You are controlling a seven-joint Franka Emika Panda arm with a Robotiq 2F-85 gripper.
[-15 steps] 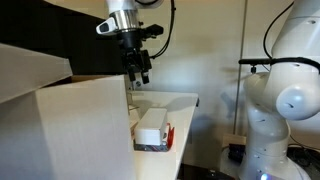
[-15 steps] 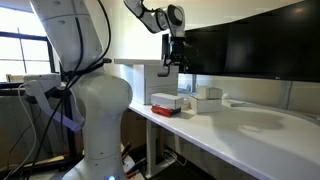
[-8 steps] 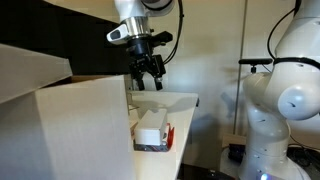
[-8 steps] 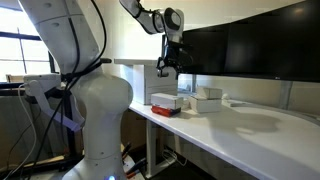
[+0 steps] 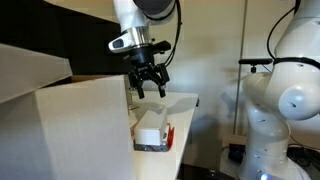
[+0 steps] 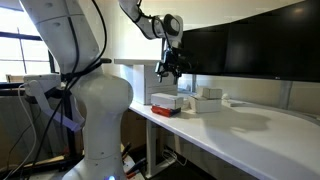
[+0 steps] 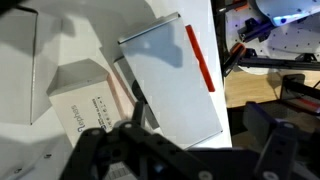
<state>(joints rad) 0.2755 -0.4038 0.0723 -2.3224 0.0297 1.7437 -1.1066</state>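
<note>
White box with red edge (image 5: 152, 128) (image 6: 165, 101) lies flat at the end of the worktop (image 6: 250, 125), close to its edge. Claw (image 5: 151, 92) (image 6: 172, 76) hangs above the box, apart from it, fingers spread, gripping nothing. Wrist view: the box (image 7: 170, 85) is below the claw, with a smaller white carton (image 7: 85, 95) just beside it.

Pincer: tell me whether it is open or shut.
Open. In an exterior view the pincer hangs above the white box, jaws spread wide, nothing between them.
</note>
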